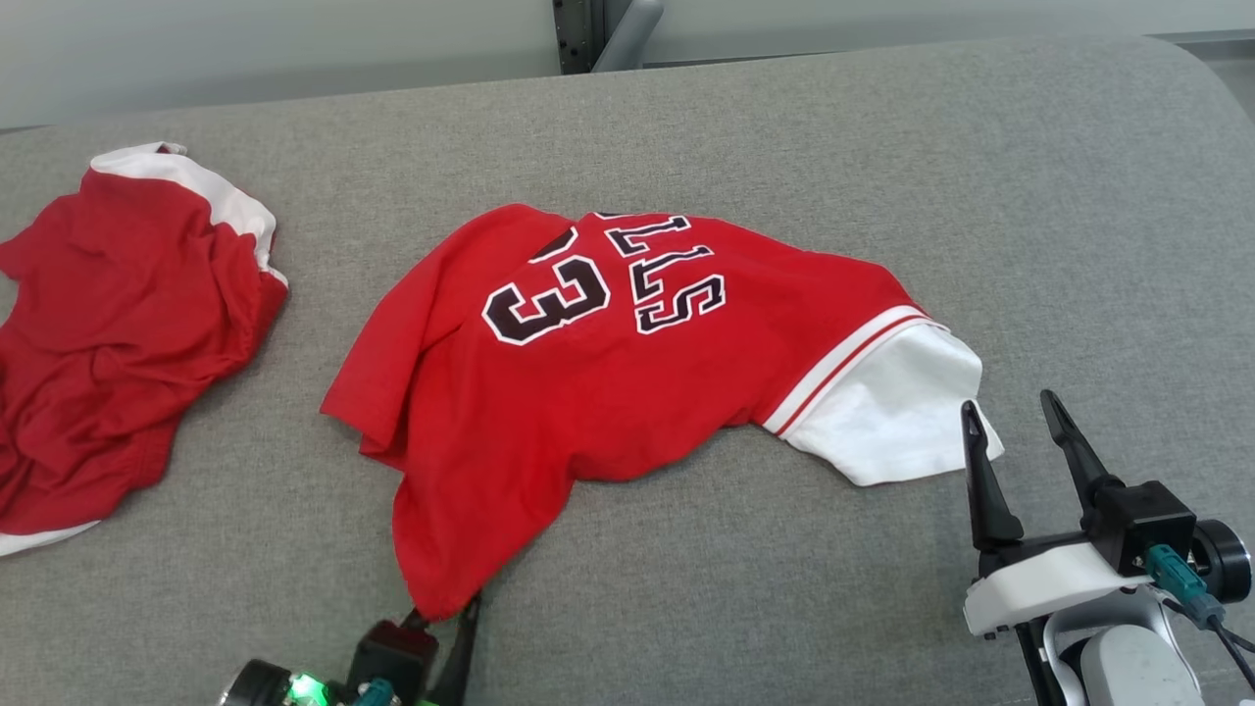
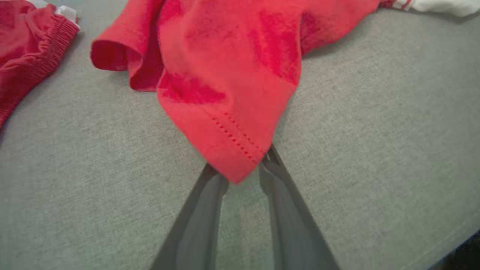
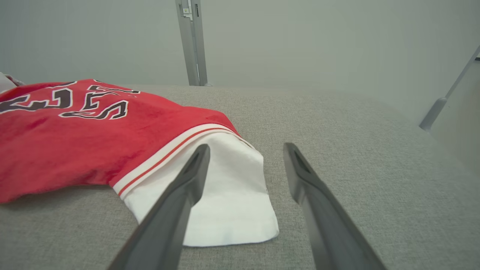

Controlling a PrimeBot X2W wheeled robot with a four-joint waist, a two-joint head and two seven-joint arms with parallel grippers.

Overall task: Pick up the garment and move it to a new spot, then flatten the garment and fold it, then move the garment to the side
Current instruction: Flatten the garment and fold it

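Left hand releasing garment hem.

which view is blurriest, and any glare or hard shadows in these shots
Left wrist view: softest, left gripper's fingers smeared, jersey blotchy. Right wrist view: right gripper's fingers soft, lettering crisp. Head view: sharp, even light, faint shadows, no glare.

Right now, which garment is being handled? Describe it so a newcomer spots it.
On the grey surface, look at the middle: the red jersey with a white sleeve. Unlike the crumpled red garment at the left, it bears black lettering and a 3, and the left gripper is releasing its hem.
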